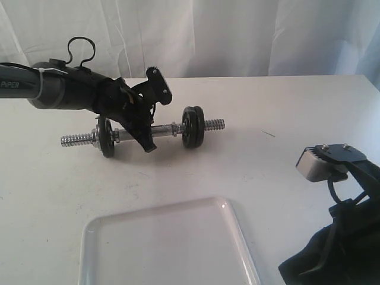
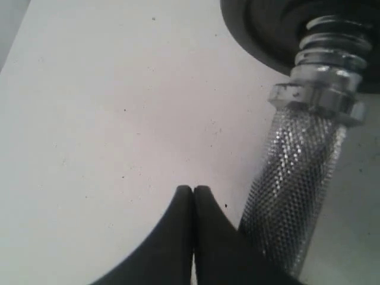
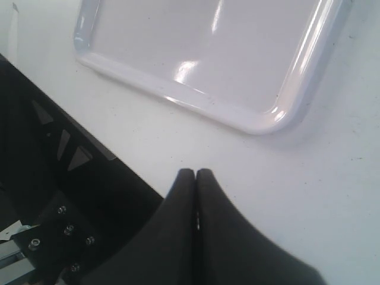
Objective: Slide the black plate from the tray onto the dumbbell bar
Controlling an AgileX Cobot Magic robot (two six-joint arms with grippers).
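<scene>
The chrome dumbbell bar (image 1: 163,129) lies on the white table with three black discs on it: one near its left end (image 1: 107,136), a pair near its right end (image 1: 193,126). I cannot tell which disc is the black plate. The white tray (image 1: 166,249) at the front holds nothing. My left gripper (image 1: 148,147) is shut and empty, its tips just in front of the bar's middle. In the left wrist view this gripper (image 2: 193,189) sits beside the knurled bar (image 2: 297,178), below a black disc (image 2: 267,24). My right gripper (image 3: 195,172) is shut and empty, near the tray (image 3: 208,47).
The right arm (image 1: 341,249) and its silver camera block (image 1: 317,165) fill the front right corner of the table. A white curtain hangs behind the table's far edge. Threaded bar ends stick out past the discs on both sides.
</scene>
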